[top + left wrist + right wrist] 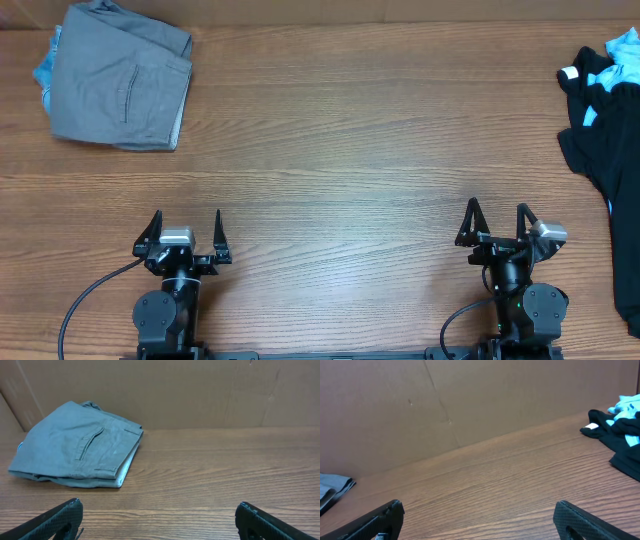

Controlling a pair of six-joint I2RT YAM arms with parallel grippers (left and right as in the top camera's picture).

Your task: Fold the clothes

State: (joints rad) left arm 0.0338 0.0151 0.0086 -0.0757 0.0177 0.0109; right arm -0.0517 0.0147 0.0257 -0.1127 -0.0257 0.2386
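Two piles of clothes are on the table (350, 150), and two sets of fingers stand at its near edge. Pile one, at the far left corner: one pair of grey trousers (120, 85), folded flat into a neat rectangle with a back pocket facing up, resting on one light blue piece (44, 68) that shows only at the left side. Pile two, at the far right edge: one black garment (605, 130), unfolded and crumpled, partly cut off by the overhead view's border, with pale blue fabric (622, 45) bunched at its top and one small white tag (570, 73) at its left tip. The piles lie well apart, with bare wood between them. The left fingers (219, 235) are spread wide and grasp nothing; the right fingers (470, 222) are likewise spread wide and grasp nothing. Both sets are well apart from either pile. A brown cardboard wall (470, 400) runs along the far side.
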